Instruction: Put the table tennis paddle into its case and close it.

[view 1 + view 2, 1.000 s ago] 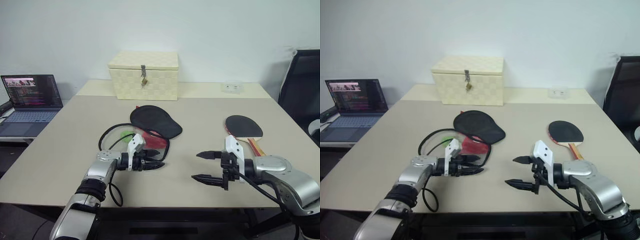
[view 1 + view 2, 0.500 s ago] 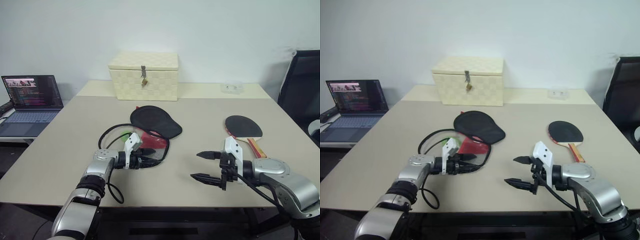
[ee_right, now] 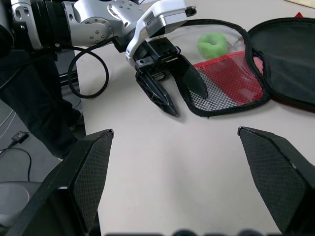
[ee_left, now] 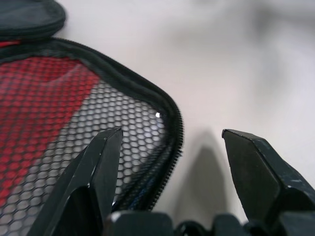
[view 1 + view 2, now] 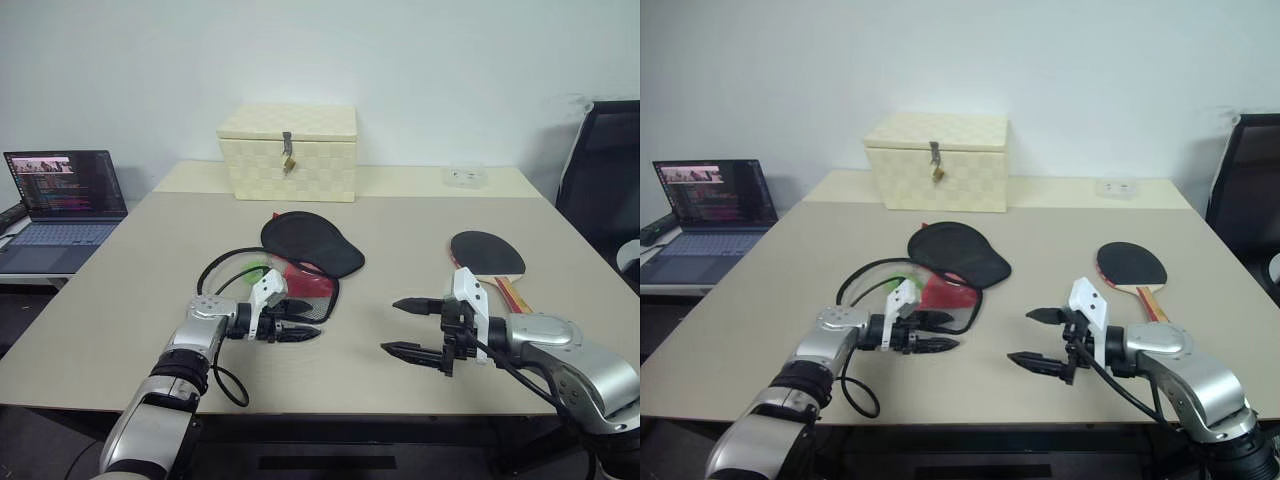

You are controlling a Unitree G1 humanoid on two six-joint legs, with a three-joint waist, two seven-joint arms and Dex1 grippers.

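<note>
Both grippers are hovering with fingers spread, holding nothing.
The left gripper is straddling the open case's mesh corner; the right gripper is hanging nearby, the table tennis paddle lying beyond on the table.

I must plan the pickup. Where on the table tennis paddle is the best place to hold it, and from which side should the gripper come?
Probably the handle. The table tennis paddle lies flat on the table, handle toward the robot and nearest the open right gripper, so approach from the near side, closing across the handle's narrow width.
</note>
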